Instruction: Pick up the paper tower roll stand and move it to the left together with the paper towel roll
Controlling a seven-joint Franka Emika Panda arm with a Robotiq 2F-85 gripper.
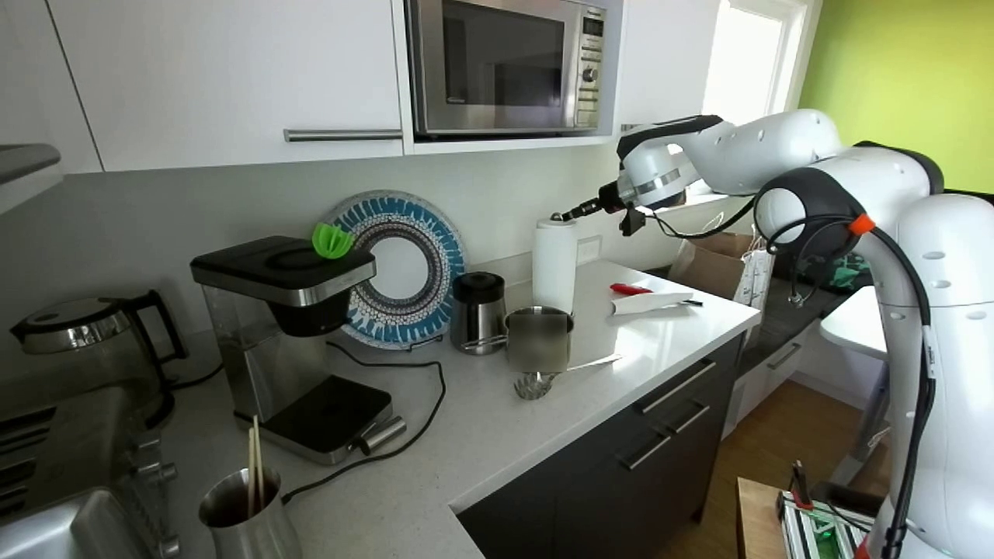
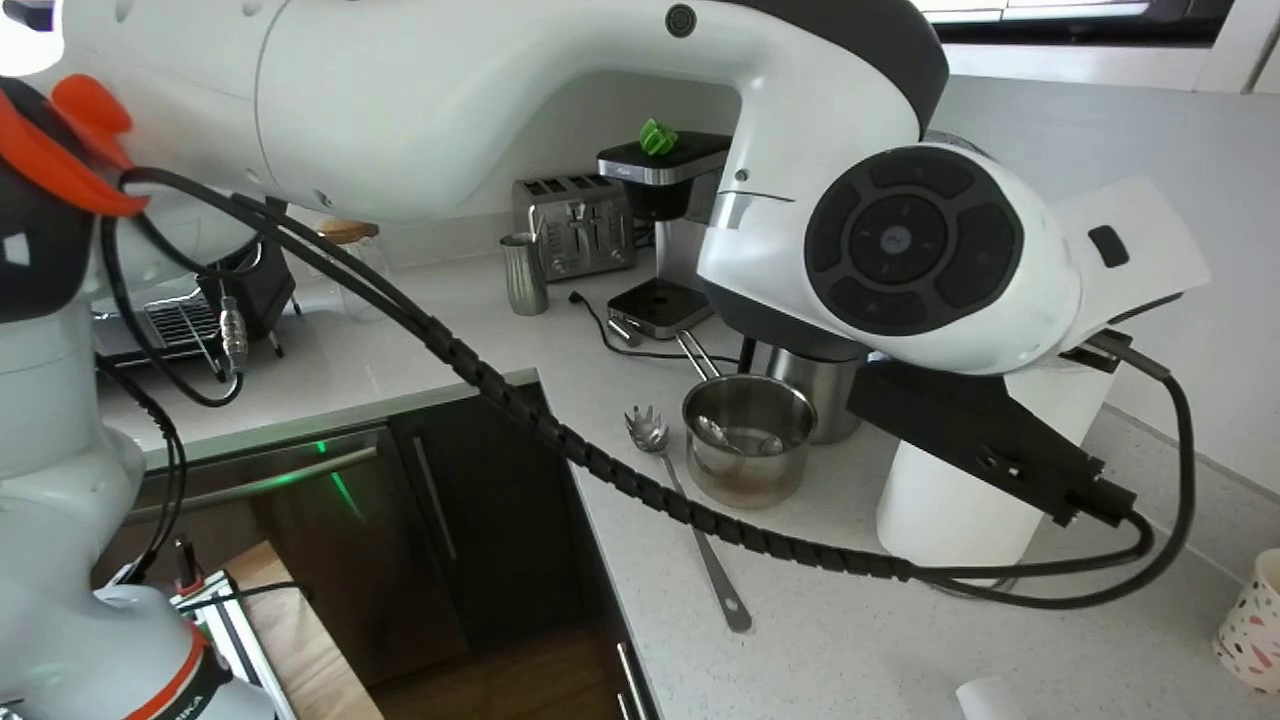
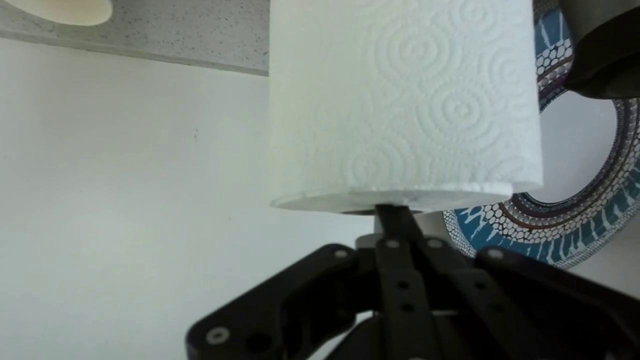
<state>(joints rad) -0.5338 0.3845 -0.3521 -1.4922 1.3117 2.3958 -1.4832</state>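
Observation:
The white paper towel roll point(image 1: 553, 268) stands upright on the counter near the back wall. It also shows in an exterior view point(image 2: 960, 510), partly behind the wrist, and fills the top of the wrist view point(image 3: 410, 110). Of the paper towel roll stand, the silver knob point(image 1: 556, 217) shows above the roll. In the wrist view the grey knob point(image 3: 367, 241) is partly hidden behind the fingers. My gripper point(image 3: 396, 215) has its dark fingers together at the rod just below this knob. The rod is mostly hidden by them. In an exterior view the gripper point(image 1: 571, 215) touches the knob from the side.
A steel pot point(image 1: 538, 341) and a steel canister point(image 1: 478, 310) stand close beside the roll. A slotted spoon point(image 2: 700, 540) lies in front. A blue patterned plate point(image 1: 400, 272) leans on the wall beyond the canister. A patterned cup point(image 2: 1255, 620) stands on the roll's far side. A microwave point(image 1: 505, 62) hangs above.

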